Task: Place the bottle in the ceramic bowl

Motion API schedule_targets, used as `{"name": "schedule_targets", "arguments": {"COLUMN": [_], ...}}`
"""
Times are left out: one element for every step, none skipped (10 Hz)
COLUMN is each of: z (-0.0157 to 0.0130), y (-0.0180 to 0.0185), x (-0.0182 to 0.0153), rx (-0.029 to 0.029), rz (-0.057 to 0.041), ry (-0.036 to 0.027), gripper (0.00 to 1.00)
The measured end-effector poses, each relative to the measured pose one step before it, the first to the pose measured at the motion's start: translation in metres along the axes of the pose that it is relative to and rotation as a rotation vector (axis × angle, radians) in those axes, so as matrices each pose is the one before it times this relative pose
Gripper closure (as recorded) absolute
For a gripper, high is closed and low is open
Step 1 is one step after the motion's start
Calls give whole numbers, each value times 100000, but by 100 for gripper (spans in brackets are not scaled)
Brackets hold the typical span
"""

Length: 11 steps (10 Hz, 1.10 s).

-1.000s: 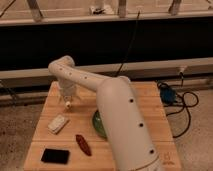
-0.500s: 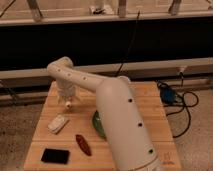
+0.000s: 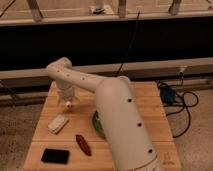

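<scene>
A wooden table (image 3: 150, 107) stands on a speckled floor before a dark wall, with a pale ledge running behind it. In the camera view, the robot's thick white arm (image 3: 117, 120) rises from the near right of the table and reaches back and left, ending in the gripper (image 3: 66, 99), which points down over the far left part of the tabletop. The gripper is open.

The bottle (image 3: 67, 104) shows as a small pale shape with a whitish end right at the gripper's tip. The ceramic bowl (image 3: 97, 125) lies nearer the camera and to the right of the gripper, well apart from the bottle and mostly hidden behind the arm.

Just nearer than the gripper and slightly left lies a flat white block (image 3: 58, 123). Nearer still are a dark red oblong thing (image 3: 83, 144) and a flat black rectangle (image 3: 55, 156). Far to the right, cables (image 3: 175, 100) lie on the floor beside the table.
</scene>
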Motion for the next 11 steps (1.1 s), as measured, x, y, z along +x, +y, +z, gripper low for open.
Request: {"name": "schedule_targets", "arguments": {"z": [-213, -174, -9, 34, 130, 165, 170, 481, 480, 534, 528], "y": [-350, -22, 296, 29, -392, -439, -159, -441, -339, -336, -32], "x": [1268, 960, 1110, 966, 559, 553, 509, 726, 368, 628, 494], "rx": [-407, -190, -511, -68, 630, 870, 728, 1308, 1134, 1031, 535], "rz": [-1009, -211, -155, -606, -1107, -950, -367, -926, -822, -1021, -576], "ry": [4608, 3648, 3753, 3816, 2847, 2759, 1724, 1933, 834, 1317, 820], "gripper": [20, 20, 20, 20, 20, 20, 20, 20, 20, 20, 20]}}
